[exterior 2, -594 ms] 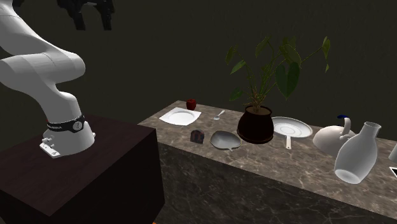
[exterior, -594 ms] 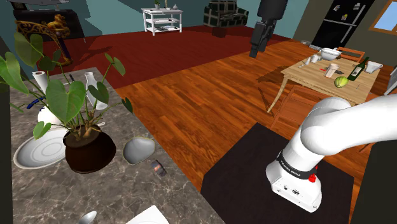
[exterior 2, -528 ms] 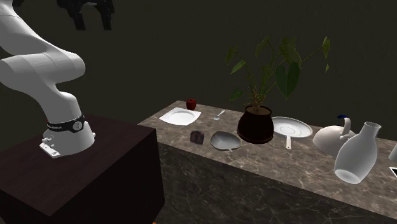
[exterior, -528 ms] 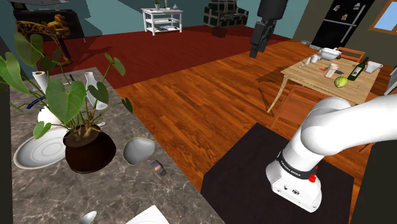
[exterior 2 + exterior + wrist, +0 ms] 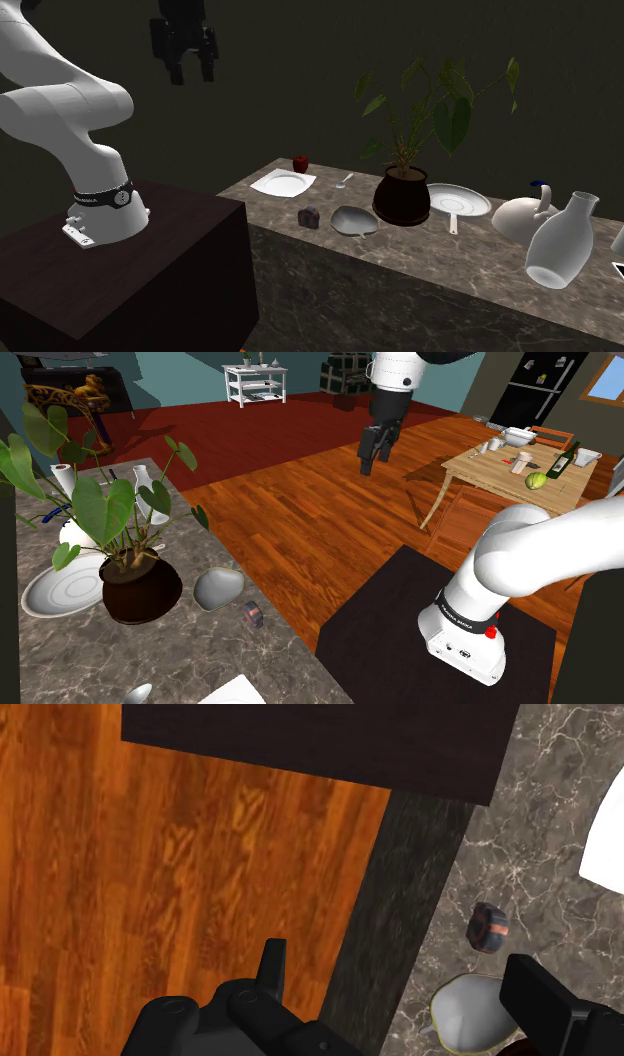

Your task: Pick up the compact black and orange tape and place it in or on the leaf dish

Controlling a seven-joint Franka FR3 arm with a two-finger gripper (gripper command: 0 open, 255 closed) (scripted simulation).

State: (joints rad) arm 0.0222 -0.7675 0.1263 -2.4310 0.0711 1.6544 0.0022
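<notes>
The tape [image 5: 251, 615] lies near the counter's [image 5: 60, 652] edge facing the stand, just beside the leaf dish [image 5: 218, 587], so the gripper [image 5: 372, 464], jaws wide and empty, high over the floor, should centre above it before descending.

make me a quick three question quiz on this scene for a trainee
1. True or false: the gripper is shut on the tape.
2. Which thing lies nearest the tape on the counter? A the leaf dish; B the square white plate; C the red apple.
3. In the second exterior view, what stands just beyond the dish, on the side away from the tape?
Key: 1 false, its fingers stand open, well apart from the tape. 2 A. 3 the potted plant.
</notes>
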